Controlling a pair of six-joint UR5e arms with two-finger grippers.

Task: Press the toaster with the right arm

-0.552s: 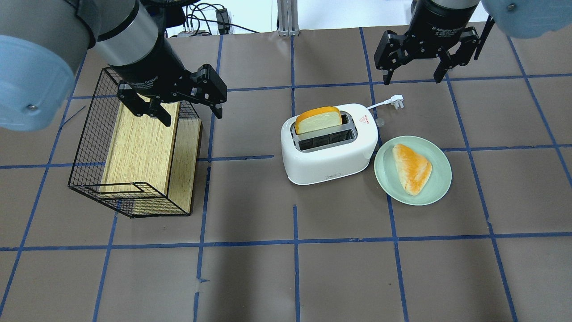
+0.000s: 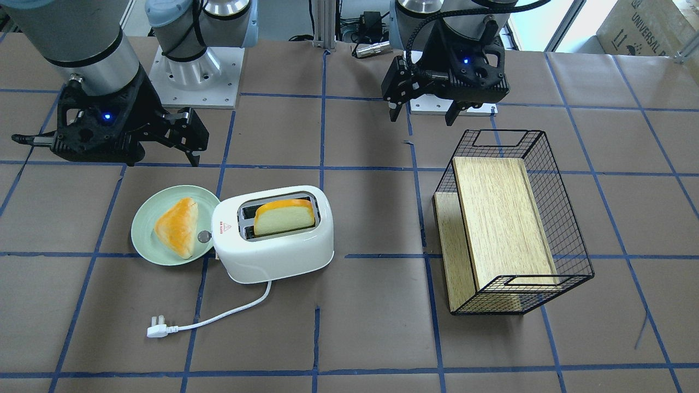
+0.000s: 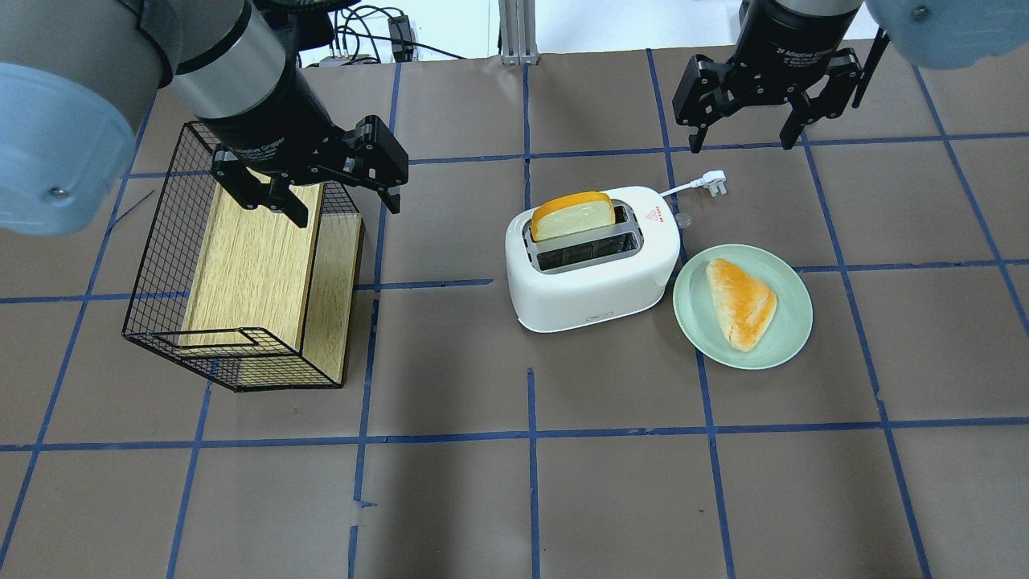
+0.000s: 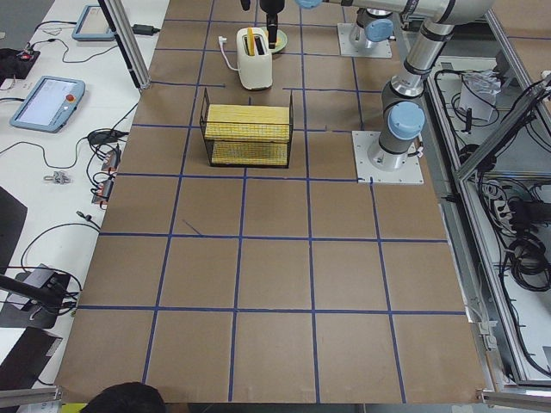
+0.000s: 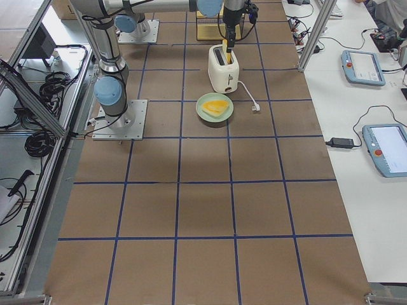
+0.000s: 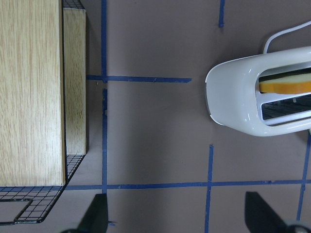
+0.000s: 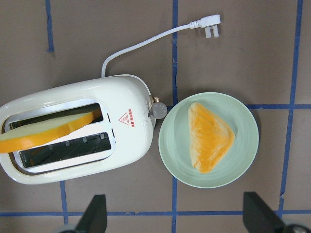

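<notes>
Right hand (image 3: 741, 143) hangs spread wide and empty, well apart from the toaster (image 3: 595, 299).

Seeing no clear shift at the right gripper (image 3: 740, 148): sits at about the same spot in the overhead view as 0.6 s ago, so looks no further from the plug (image 3: 714, 183) and the toaster (image 3: 595, 293). Doesn't look turned about the wrist either, with the label (image 3: 804, 55) in the same place. Can't tell whether there's any slight lift or pull-back with just that one view.
</notes>
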